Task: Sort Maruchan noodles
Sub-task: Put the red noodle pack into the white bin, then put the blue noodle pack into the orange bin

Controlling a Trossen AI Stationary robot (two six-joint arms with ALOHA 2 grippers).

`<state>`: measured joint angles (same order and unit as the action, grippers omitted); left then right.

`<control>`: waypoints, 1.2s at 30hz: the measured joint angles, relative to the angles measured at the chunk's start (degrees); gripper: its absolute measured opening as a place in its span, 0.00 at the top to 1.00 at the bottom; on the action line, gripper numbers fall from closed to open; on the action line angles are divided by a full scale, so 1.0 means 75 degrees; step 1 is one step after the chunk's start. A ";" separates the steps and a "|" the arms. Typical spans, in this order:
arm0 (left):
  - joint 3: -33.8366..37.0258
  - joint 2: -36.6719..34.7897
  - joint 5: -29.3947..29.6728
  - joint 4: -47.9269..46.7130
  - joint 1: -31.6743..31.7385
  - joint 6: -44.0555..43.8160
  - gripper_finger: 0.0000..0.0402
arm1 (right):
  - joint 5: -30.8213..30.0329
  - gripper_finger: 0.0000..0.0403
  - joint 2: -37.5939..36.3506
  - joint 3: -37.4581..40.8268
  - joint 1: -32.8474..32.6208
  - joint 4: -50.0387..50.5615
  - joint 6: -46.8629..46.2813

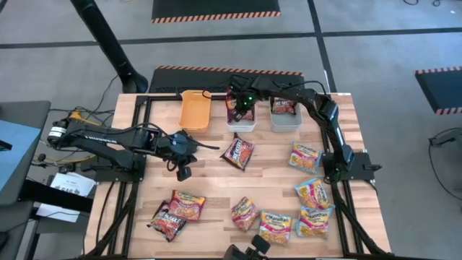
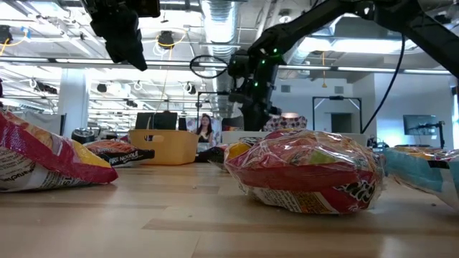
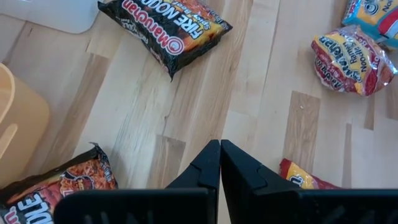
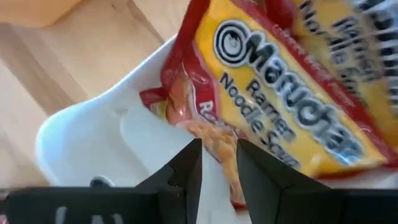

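My right gripper point(image 1: 242, 103) hangs over the white bin point(image 1: 242, 123) at the table's far side, part open and empty, just above a red-and-yellow Maruchan noodle packet point(image 4: 280, 106) that stands partly in the bin point(image 4: 93, 130). My left gripper point(image 3: 219, 163) is shut and empty, above bare wood at the table's left middle point(image 1: 183, 170). A dark red-black packet point(image 1: 238, 152) lies flat mid-table. Other packets lie flat at the near left point(image 1: 188, 205), near middle point(image 1: 244, 212) and right point(image 1: 306, 156). My right gripper has nothing between its two fingers point(image 4: 186, 171). The fingers come from above, slanting steeply down. The packet is tilted, with its printed face toward the wrist camera, inside the white bin's walls; whether it rests on the bin's floor I cannot tell.
An orange bin point(image 1: 195, 110) stands left of the white one; a grey bin point(image 1: 286, 115) on its right holds a red packet. Blue-and-yellow packets point(image 1: 315, 217) crowd the near right. Bare wood lies between the left gripper and the dark packet.
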<state>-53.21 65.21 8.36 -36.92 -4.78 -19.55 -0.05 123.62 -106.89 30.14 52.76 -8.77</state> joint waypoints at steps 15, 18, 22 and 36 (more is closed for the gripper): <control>0.0003 -0.0001 0.0003 -0.0193 0.0000 -0.0102 1.00 | 0.0017 0.69 -0.1762 -0.0009 -0.0652 0.0948 0.0376; 0.0003 -0.0001 0.0000 -0.0193 0.0000 -0.0115 1.00 | 0.0014 0.69 -0.2004 -0.0009 -0.0781 0.1324 0.0375; 0.0003 0.0000 0.0001 -0.0193 0.0000 -0.0144 1.00 | 0.0014 0.69 -0.2227 -0.0006 -0.0990 0.2013 0.0406; 0.0003 0.0000 0.0000 -0.0341 0.0000 -0.0169 1.00 | 0.0011 0.69 -0.2345 0.0023 -0.2085 0.3966 0.0835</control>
<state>-53.19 65.21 8.36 -39.48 -4.78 -20.82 0.03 106.03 -106.72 14.50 82.50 -2.50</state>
